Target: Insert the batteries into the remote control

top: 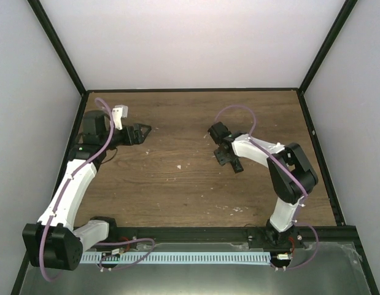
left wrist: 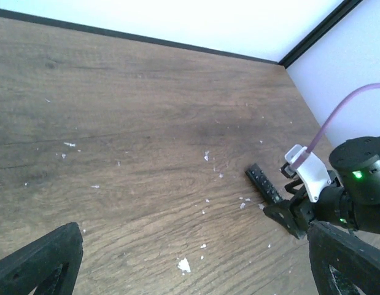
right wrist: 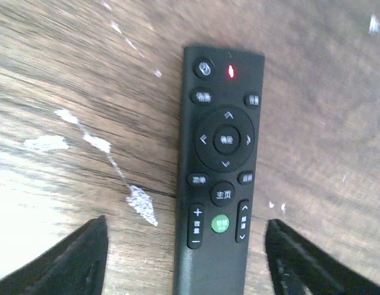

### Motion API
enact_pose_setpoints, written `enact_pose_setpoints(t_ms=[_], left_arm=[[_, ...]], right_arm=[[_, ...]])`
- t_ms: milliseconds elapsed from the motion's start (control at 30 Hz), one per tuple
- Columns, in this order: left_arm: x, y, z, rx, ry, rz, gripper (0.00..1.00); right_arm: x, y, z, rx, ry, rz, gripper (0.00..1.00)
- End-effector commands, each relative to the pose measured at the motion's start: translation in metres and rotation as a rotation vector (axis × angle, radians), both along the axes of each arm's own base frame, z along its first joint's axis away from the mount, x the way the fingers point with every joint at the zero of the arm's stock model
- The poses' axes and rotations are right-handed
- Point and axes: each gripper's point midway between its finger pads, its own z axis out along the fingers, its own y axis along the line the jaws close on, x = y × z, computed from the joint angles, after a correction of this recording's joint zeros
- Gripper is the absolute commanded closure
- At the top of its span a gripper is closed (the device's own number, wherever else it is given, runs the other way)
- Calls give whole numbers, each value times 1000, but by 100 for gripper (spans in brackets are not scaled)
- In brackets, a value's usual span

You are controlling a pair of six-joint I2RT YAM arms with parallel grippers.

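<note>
The remote control (right wrist: pixel 217 184) lies flat on the wooden table with its buttons up and a small red light lit near its far end. My right gripper (right wrist: pixel 186 261) stands open astride its near part, with a gap on each side between the fingers (right wrist: pixel 67 261) and the remote. From above, the right gripper (top: pixel 225 152) hangs over the remote control (top: pixel 236 165) at mid-table. The left wrist view shows the remote control (left wrist: pixel 264 184) beside the right gripper (left wrist: pixel 288 218). My left gripper (top: pixel 140 130) is open and empty at the back left. The batteries are out of view.
White flecks and scratches (right wrist: pixel 137 203) mark the wooden table (top: pixel 177 178). A black frame (top: pixel 190 90) and white walls bound the table at the back and sides. The arm bases sit on a rail (top: pixel 196 236) along the near edge.
</note>
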Motion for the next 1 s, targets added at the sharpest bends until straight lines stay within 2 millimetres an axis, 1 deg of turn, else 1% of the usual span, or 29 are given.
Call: enact_pose_setpoints(t_ms=[0, 33, 67, 167, 267, 300, 333, 400, 433, 467, 567, 633, 733, 833, 967], left_arm=[[1, 2, 28, -3, -47, 19, 0], [2, 3, 31, -1, -48, 23, 0], [3, 3, 34, 2, -48, 22, 0], [5, 5, 39, 18, -56, 31, 0], [6, 9, 42, 30, -68, 54, 0], [6, 9, 42, 31, -70, 54, 0], [5, 9, 42, 32, -69, 57, 0], [5, 10, 41, 32, -67, 62, 0], [5, 10, 41, 32, -67, 64, 0], [5, 11, 42, 32, -68, 66, 0], [5, 12, 45, 34, -79, 76, 0], [6, 14, 46, 37, -86, 91, 0], [6, 16, 46, 44, -90, 100, 0], [7, 17, 44, 51, -90, 102, 0], [10, 17, 43, 57, -94, 98, 0]], right_arm=[[15, 19, 41, 141, -104, 22, 25], [18, 22, 47, 177, -119, 22, 6], [20, 24, 54, 207, -133, 19, 1], [29, 24, 74, 267, -190, 1, 0], [38, 10, 87, 329, -216, -55, 0], [41, 1, 87, 362, -207, -84, 0], [47, -15, 86, 395, -201, -132, 0], [53, -38, 85, 457, -194, -191, 0], [54, -51, 84, 479, -196, -221, 0], [58, -63, 88, 508, -213, -245, 0], [61, -99, 89, 579, -227, -325, 0], [60, -120, 88, 581, -236, -371, 0], [59, -146, 85, 561, -252, -444, 0], [59, -158, 85, 578, -265, -486, 0], [59, -160, 83, 577, -262, -494, 0]])
